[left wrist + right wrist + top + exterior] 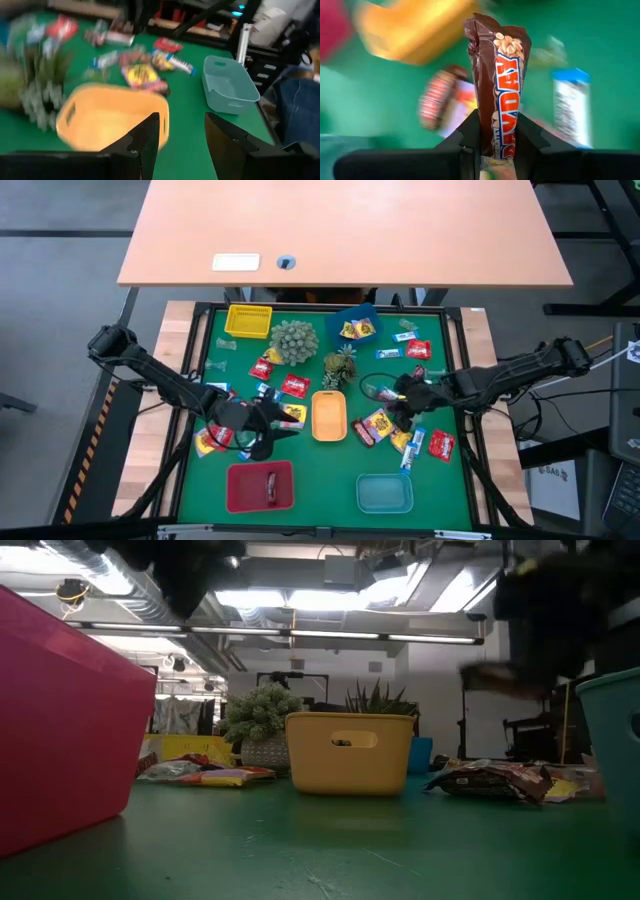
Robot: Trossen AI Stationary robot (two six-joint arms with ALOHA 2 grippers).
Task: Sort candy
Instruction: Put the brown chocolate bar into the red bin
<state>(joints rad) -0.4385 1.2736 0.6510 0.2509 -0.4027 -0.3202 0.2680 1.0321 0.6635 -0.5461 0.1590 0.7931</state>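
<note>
Brown candy bar [501, 85] upright, clamped between right pincer [498, 131] fingers

Blurred, cropped and hidden parts of a candy-sorting worktop.
Behind the brown bar [501, 90] in the right claw [497, 135], every candy smears into colour. The red tray [60, 730] and teal tray [615, 735] run off the low view's edges; dark blurred arms cross its top.

The high view looks straight down on the whole table; the low view looks level along it. Each wrist view peers closely past its own fingers. All four share the orange tray [329, 416].
</note>
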